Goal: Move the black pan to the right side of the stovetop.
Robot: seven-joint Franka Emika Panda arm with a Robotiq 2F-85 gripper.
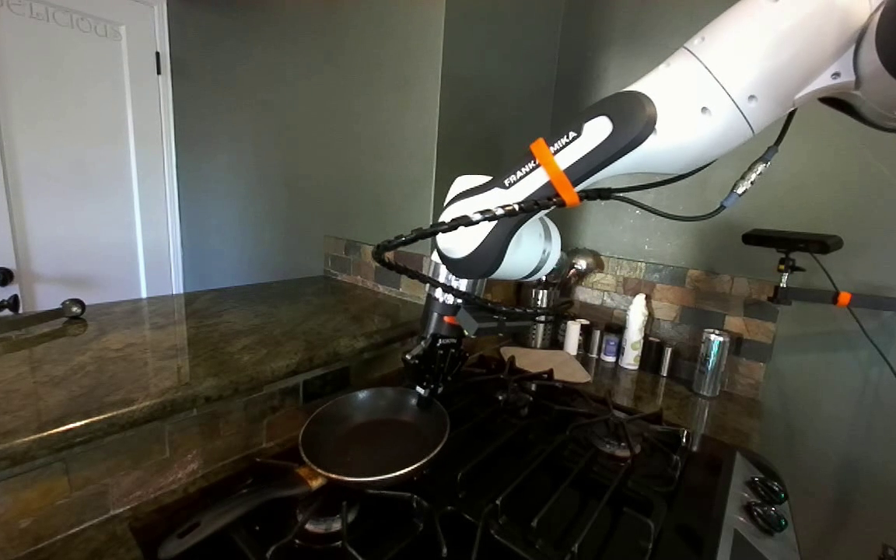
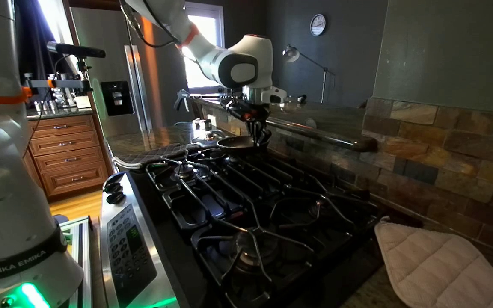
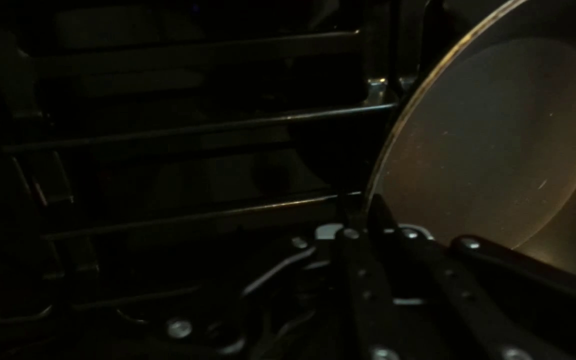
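The black pan (image 1: 374, 443) is at one end of the stovetop (image 1: 541, 474), over a burner, with its handle pointing away from my gripper. It also shows in an exterior view (image 2: 234, 143), at the far end of the stovetop (image 2: 229, 201). In the wrist view the pan (image 3: 488, 145) fills the right side, with the dark grates to its left. My gripper (image 1: 423, 393) points down at the pan's rim. In the wrist view its fingers (image 3: 368, 212) are closed with the rim between them. I cannot tell whether the pan rests on the grates or is slightly raised.
A raised stone ledge (image 1: 183, 342) runs beside the pan. A pale pot holder (image 2: 443, 265) lies on the counter at the stovetop's opposite end. A white bottle (image 1: 635, 334) and a metal can (image 1: 711, 363) stand behind. A control panel (image 2: 131, 244) lines the stove's front.
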